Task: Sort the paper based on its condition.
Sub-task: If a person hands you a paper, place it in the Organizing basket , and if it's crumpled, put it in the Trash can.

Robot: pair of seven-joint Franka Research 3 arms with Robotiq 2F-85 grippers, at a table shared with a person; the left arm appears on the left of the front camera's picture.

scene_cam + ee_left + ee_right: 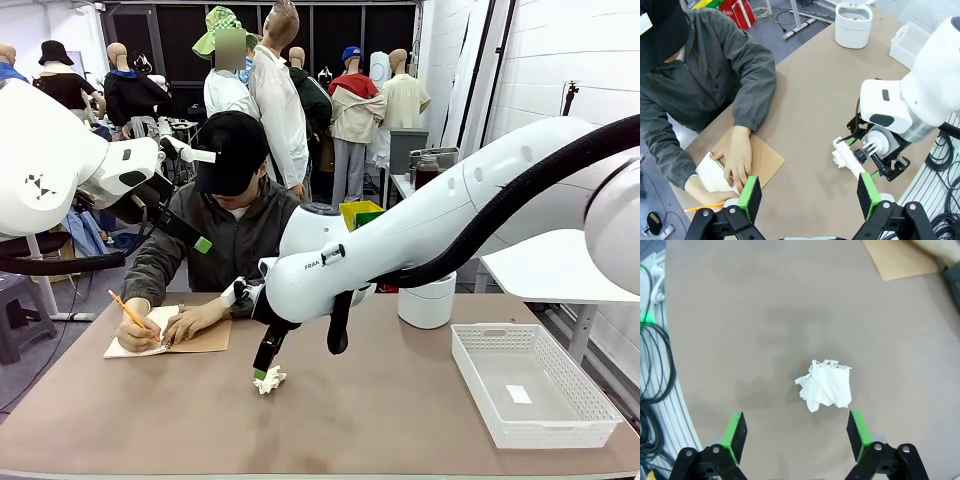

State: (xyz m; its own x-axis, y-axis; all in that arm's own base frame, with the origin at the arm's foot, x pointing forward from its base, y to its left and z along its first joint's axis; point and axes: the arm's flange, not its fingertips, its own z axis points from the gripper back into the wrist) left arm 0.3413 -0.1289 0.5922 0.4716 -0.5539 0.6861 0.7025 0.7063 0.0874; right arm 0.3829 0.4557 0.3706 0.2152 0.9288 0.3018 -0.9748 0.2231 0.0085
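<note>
Item: crumpled paper [825, 386], on the tabletop [730, 315], lying off-centre under the spread right pincer [796, 415]. Left pincer [809, 177] spread, empty. Risk: one pad may catch the wad first, pushing it aside or pinching only a flap.

Bright, even light falls from above. Soft, faint shadows lie on the table [150, 410] under the right arm [420, 230] and beside the crumpled paper [825, 387]. The 2 wrist views bow at their edges. The left arm [40, 150], close to the camera, looks nearly washed out and slightly soft.
</note>
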